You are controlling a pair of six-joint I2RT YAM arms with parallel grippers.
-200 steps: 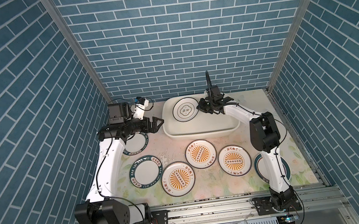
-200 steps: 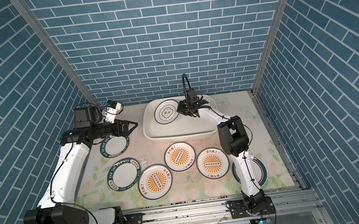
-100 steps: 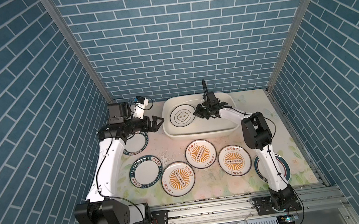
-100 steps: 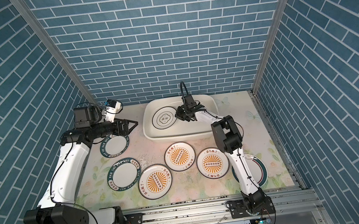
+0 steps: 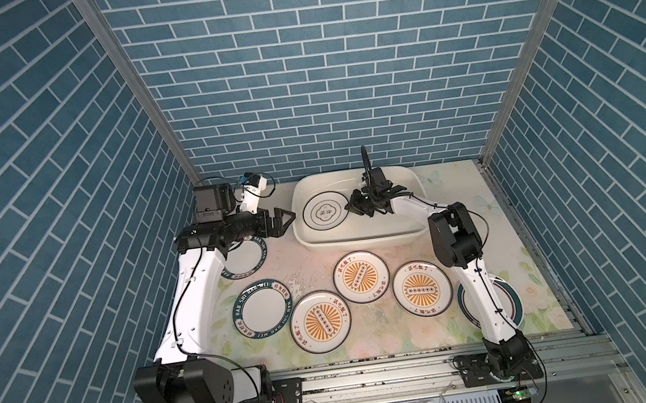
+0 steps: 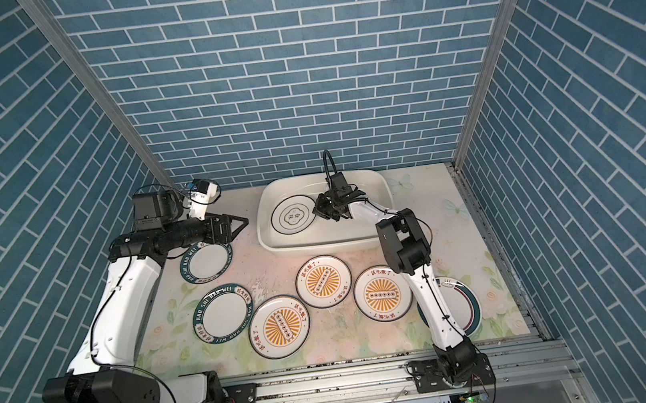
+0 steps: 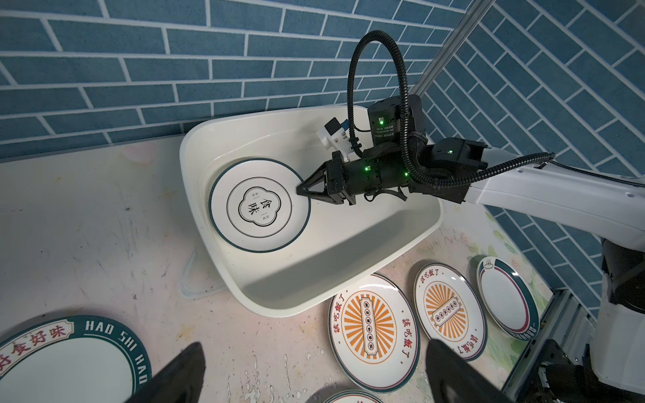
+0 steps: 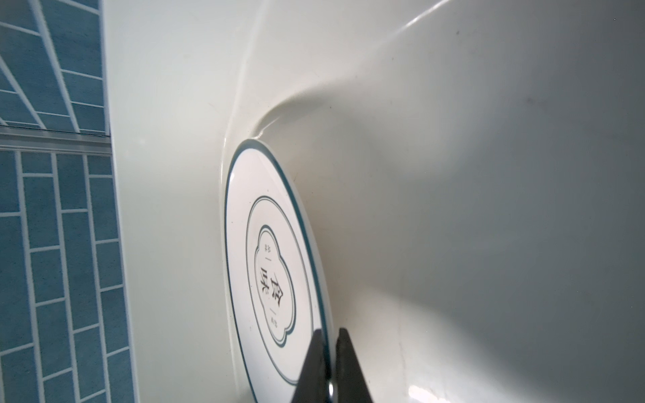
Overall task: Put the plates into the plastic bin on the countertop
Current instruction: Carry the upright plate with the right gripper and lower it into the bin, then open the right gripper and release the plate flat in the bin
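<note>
A thin-ringed plate (image 6: 293,218) lies flat in the left half of the plastic bin (image 6: 318,245). The right gripper (image 6: 319,211) is closed at its right rim. The left gripper (image 6: 242,223) hovers empty, jaws apart, just left of the bin, near a teal-banded plate (image 6: 206,262) on the countertop (image 6: 432,214).

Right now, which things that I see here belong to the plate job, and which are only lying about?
Belong to the job:
plastic bin
ringed plate in it, pinched by the right claw
open left claw
three sunburst plates
two lettered plates
banded plate under the right arm
countertop

Not part of it:
brick walls
metal base rail
</note>
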